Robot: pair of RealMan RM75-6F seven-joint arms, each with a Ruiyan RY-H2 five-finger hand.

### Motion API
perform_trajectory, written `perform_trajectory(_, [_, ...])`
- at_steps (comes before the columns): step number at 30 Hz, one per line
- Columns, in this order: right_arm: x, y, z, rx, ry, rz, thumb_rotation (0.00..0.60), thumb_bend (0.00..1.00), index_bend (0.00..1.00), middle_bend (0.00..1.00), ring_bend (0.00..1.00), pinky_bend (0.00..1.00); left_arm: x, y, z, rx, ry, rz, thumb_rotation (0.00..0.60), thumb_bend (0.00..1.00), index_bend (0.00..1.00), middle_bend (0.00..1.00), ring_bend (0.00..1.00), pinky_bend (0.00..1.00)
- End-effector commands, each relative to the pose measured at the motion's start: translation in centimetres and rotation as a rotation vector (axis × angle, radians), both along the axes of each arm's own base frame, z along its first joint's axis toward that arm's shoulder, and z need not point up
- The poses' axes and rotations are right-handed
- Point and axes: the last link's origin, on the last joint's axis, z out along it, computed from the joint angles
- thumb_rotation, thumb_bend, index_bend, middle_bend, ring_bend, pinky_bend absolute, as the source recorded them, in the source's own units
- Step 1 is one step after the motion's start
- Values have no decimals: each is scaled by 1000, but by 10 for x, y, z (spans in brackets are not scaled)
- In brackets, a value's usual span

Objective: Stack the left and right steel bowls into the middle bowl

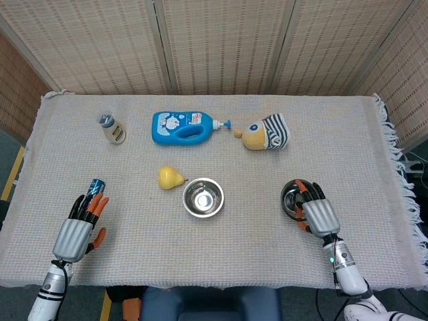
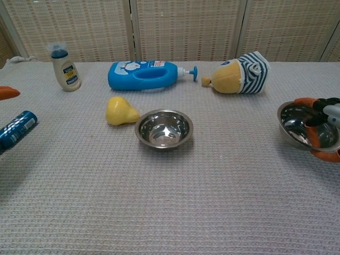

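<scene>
Two steel bowls show on the cloth. The middle bowl (image 1: 203,197) (image 2: 163,128) stands upright and empty beside a yellow pear (image 1: 170,177) (image 2: 120,111). The right bowl (image 1: 291,196) (image 2: 296,127) lies partly under my right hand (image 1: 317,214) (image 2: 320,130). That hand's fingers curl down inside the bowl while the thumb sits outside the near rim, pinching it. The bowl is tilted. My left hand (image 1: 79,226) lies far left with fingers apart and holds nothing. Only one orange fingertip (image 2: 8,93) of it shows in the chest view.
A blue can (image 1: 94,190) (image 2: 17,129) lies just ahead of my left hand. Along the back stand a small bottle (image 1: 113,129) (image 2: 65,69), a blue detergent bottle (image 1: 185,126) (image 2: 143,75) on its side and a striped plush toy (image 1: 266,132) (image 2: 239,73).
</scene>
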Motion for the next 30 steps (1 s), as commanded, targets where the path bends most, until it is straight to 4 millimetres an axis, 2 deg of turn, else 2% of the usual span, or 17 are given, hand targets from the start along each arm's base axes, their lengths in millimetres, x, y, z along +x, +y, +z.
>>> perform_trajectory(1, [23,6,6,5,-70,76,600,389,712,7,0,0,-1,-2,3,8,-3,-1,600,434,0,0,0,37])
perform_trajectory(6, [67,4,8,47,-130,204,600,389,703,8,0,0,-8,-10,12,31,-10,15,600,433,0,0,0,37])
perform_trajectory(11, [123,-8,-9,99,-155,323,600,389,696,8,0,0,-19,-21,27,73,-7,49,600,433,0,0,0,40])
perform_trajectory(15, [163,-23,-37,149,-168,369,600,389,691,8,0,0,-25,-29,39,112,-13,72,600,433,0,0,0,41])
perform_trajectory(18, [184,-37,-61,181,-176,355,600,389,684,8,0,0,-27,-34,46,134,-19,81,600,434,0,0,0,41])
perform_trajectory(22, [207,-43,-89,221,-176,346,600,388,657,8,0,0,-31,-37,52,151,-30,93,600,433,0,0,0,41])
perform_trajectory(25, [215,-43,-101,223,-145,338,600,386,538,8,0,0,-31,-38,57,161,-36,95,600,432,0,0,0,41])
perform_trajectory(27, [216,-43,-105,235,-129,327,600,386,259,4,0,0,-31,-38,59,167,-45,94,600,432,0,0,0,41])
perform_trajectory(29, [215,-42,-105,242,-117,319,600,356,54,0,0,0,-31,-38,61,172,-53,92,600,432,0,0,0,42])
perform_trajectory(30, [215,-41,-103,241,-116,321,600,321,13,0,0,0,-31,-38,62,172,-54,92,600,431,0,0,0,42])
